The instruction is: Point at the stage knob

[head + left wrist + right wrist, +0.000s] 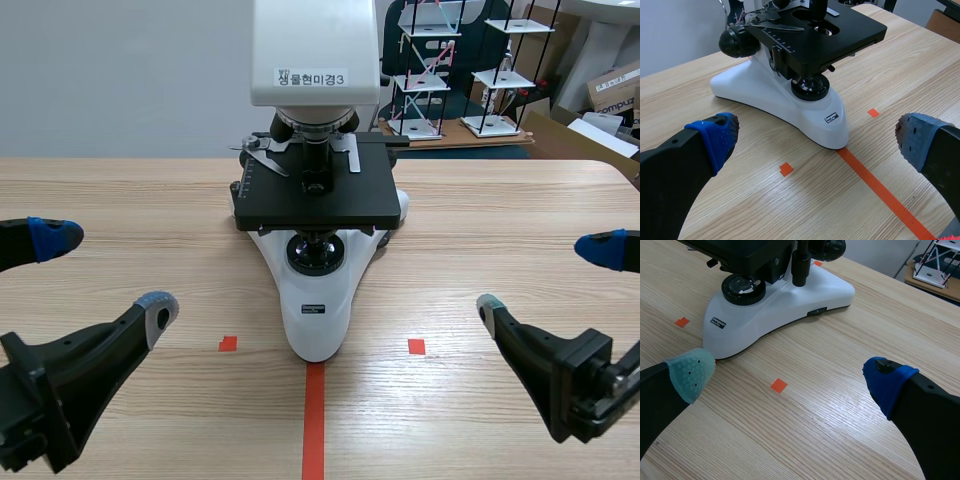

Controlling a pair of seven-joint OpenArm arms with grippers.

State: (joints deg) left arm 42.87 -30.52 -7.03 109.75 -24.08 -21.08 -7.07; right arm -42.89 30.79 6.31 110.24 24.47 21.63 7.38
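Observation:
A white and black microscope (315, 300) stands at the table's middle with its black stage (315, 195) above the base. In the right wrist view the stage knob (799, 262) is a black vertical stem hanging under the stage, ahead of my right gripper (789, 375). That gripper is open and holds nothing; in the scene view my right gripper (545, 277) sits low at the right, well clear of the microscope. My left gripper (108, 272) is open at the left, also apart from it. In the left wrist view my left gripper (817, 137) faces the base, with a black focus knob (737, 42) beyond.
Wire rack models (430, 70) and cardboard boxes (615, 90) stand behind the table's far edge. Bare wood lies on both sides of the microscope.

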